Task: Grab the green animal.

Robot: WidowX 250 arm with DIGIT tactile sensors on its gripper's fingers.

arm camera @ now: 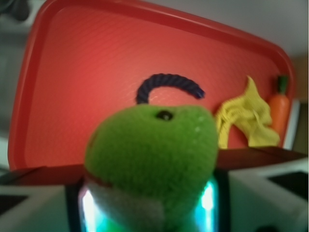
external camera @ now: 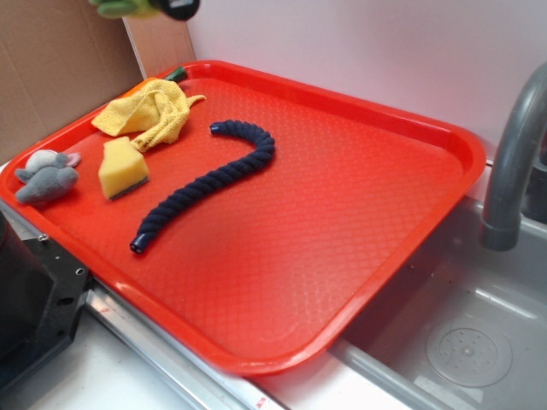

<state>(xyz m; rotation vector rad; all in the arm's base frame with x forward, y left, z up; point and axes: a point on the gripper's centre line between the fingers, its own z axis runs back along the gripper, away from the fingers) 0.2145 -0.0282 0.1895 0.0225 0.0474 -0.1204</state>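
**Currently Held: Green Animal Raised Above Tray**

Currently the fuzzy lime-green plush frog-like toy [arm camera: 152, 157] sits clamped in the gripper [arm camera: 147, 203], fingers [arm camera: 34, 205] closed on its lower body, high above the red plastic tray [external camera: 410, 205].

Risk: soft plush may compress and slip out, dropping onto the dark blue rope [external camera: 209, 184].

Orientation: the long axis appears roughly vertical, head away from the gripper; blur prevents certainty.

White wall [external camera: 359, 43], cardboard panel [external camera: 51, 68] (brown, at left), grey sink basin [external camera: 461, 333], grey faucet [external camera: 513, 162]
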